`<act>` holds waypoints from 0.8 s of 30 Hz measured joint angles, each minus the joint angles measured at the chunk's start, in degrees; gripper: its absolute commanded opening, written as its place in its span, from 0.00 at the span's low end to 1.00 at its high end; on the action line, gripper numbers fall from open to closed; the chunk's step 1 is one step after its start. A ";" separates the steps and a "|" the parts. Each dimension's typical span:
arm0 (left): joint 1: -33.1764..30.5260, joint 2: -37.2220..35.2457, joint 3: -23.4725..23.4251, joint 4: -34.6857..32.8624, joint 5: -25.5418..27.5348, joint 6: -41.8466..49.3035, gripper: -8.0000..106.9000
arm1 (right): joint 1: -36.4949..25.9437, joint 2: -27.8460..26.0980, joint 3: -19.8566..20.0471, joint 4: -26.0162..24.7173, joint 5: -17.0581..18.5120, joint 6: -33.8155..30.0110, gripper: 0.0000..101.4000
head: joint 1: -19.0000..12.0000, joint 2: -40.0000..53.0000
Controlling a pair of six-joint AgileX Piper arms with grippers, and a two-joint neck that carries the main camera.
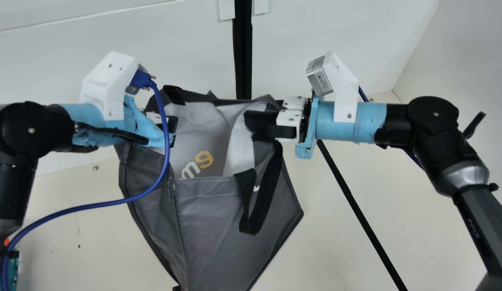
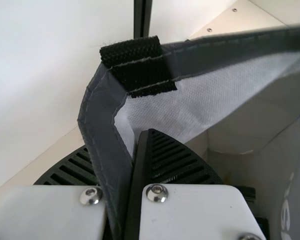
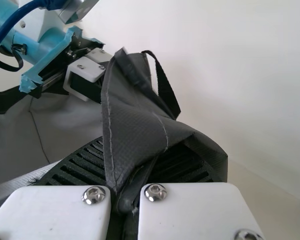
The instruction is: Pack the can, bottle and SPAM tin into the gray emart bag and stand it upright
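At the far side, white panels (image 1: 113,48) rose behind the cream table (image 1: 356,226). From the left reached the black left arm (image 1: 32,129) and from the right its partner, the right arm (image 1: 435,117), both wrapped in light blue tape (image 1: 352,121) near the wrist. Between them hung the gray emart bag (image 1: 210,226), its mouth spread open at the far end to bare a pale lining (image 1: 202,125), its body narrowing toward the near side; whether its base touched the table I could not tell. A black post (image 1: 243,52) stood upright beyond the bag, and a black strip (image 1: 360,210) ran slantwise across the table at the right. From the left wrist a blue cable (image 1: 166,153) looped in front of the bag. The left gripper (image 1: 173,131) had its ribbed fingers closed on the bag's left rim, one inside and one outside, just beside a stitched black strap end (image 2: 140,65). Opposite, the right gripper (image 1: 250,127) pinched a bunched fold of the right rim between its fingers. A black handle (image 1: 251,224) drooped in a loop over the near panel, and yellow print (image 1: 204,159) marked the inside.
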 measured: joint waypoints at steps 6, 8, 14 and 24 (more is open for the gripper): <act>0.00 -0.02 0.24 -0.49 0.00 0.01 0.00 | -1.32 -1.71 1.70 -0.25 -0.14 1.27 0.00 | 0.00 0.00; 0.00 -0.02 0.24 -0.49 0.00 0.01 0.00 | -1.36 -1.83 1.82 -0.51 -0.20 1.53 0.00 | 0.00 0.00; 0.00 -0.02 0.24 -0.49 0.00 0.01 0.00 | -1.36 -1.85 1.82 -0.44 -0.25 1.53 0.00 | 0.00 0.00; 0.00 -0.02 0.24 -0.49 0.00 0.01 0.23 | -1.36 -1.85 1.82 -0.44 -0.25 1.53 0.00 | 0.00 0.00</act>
